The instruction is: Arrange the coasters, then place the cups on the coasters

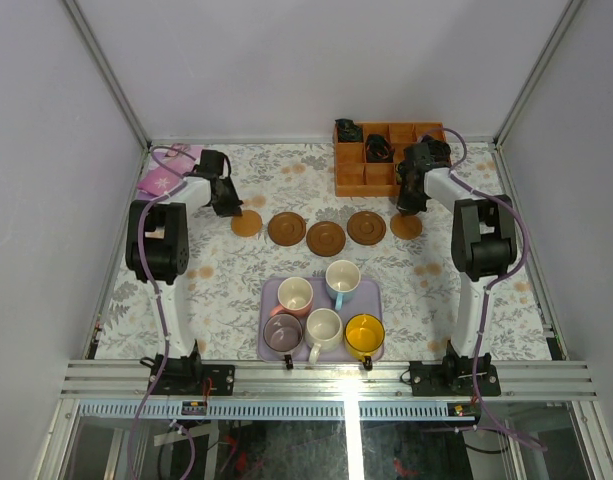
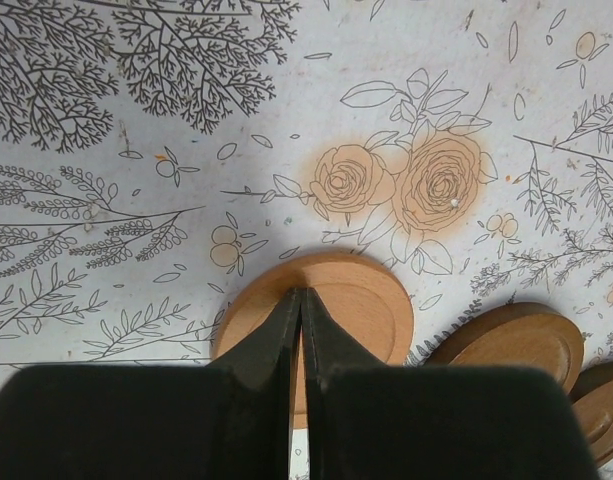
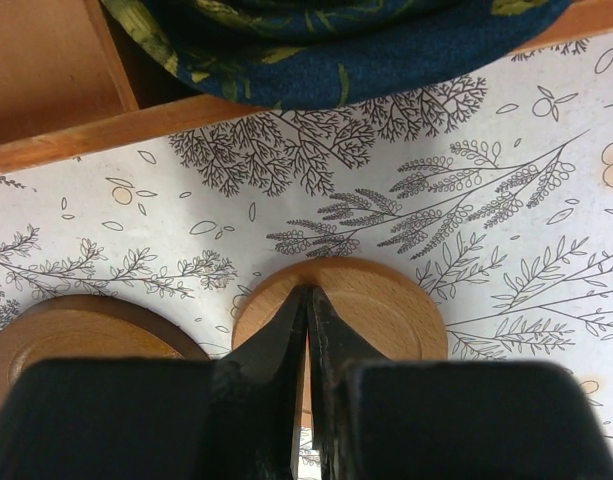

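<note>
Five brown coasters lie in a row across the tablecloth, from the leftmost coaster (image 1: 248, 226) to the rightmost coaster (image 1: 406, 227). My left gripper (image 1: 232, 205) is shut, its tips (image 2: 299, 292) over the far rim of the leftmost coaster (image 2: 371, 305). My right gripper (image 1: 407, 203) is shut too, its tips (image 3: 308, 290) over the rightmost coaster (image 3: 386, 310). I see nothing pinched between either pair of fingers. The cups stand on a lavender tray (image 1: 373, 296): pink (image 1: 295, 295), light blue (image 1: 342, 278), purple (image 1: 283, 332), white (image 1: 323, 328) and yellow (image 1: 364, 334).
An orange-brown compartmented box (image 1: 352, 182) stands at the back right, close behind the right gripper, with dark items in it. A pink object (image 1: 164, 178) lies at the back left. Neighbouring coasters (image 2: 516, 340) (image 3: 76, 335) lie close beside the two under my grippers.
</note>
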Motion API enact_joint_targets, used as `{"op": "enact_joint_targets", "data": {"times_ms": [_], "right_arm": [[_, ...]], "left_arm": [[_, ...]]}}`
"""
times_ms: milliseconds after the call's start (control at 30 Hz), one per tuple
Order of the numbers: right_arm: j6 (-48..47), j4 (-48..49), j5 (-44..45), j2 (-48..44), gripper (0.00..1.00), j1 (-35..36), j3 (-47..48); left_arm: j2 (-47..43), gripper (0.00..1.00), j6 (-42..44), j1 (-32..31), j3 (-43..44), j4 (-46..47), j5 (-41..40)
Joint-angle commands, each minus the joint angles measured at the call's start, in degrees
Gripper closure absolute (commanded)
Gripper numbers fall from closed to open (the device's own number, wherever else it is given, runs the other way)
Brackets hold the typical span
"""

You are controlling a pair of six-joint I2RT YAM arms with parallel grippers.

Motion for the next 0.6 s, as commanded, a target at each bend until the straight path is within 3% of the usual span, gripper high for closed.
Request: {"op": "enact_joint_targets", "data": {"times_ms": [0, 133, 300, 567], "right_arm": [[-2.55, 1.00, 0.67, -1.89, 0.94, 1.59, 1.54], [-5.19, 1.77, 2.58, -6.03, 0.90, 3.75, 0.39], [-6.84, 1.83, 5.30, -10.36, 0.77, 7.31, -1.03], [-6.56, 3.64, -3.92, -11.60, 0.86, 12.26, -2.51]], "left_arm": [[0.57, 1.00, 2.69, 0.68, -2.30, 0.81, -1.77], [-4.08, 1.00, 4.24, 0.71, -2.37, 0.99, -0.26], [-9.96, 1.00, 5.15, 0.38, -3.88, 1.92, 3.20], [-13.33, 1.00, 7.43, -4.52, -8.86, 7.04, 10.33]]}}
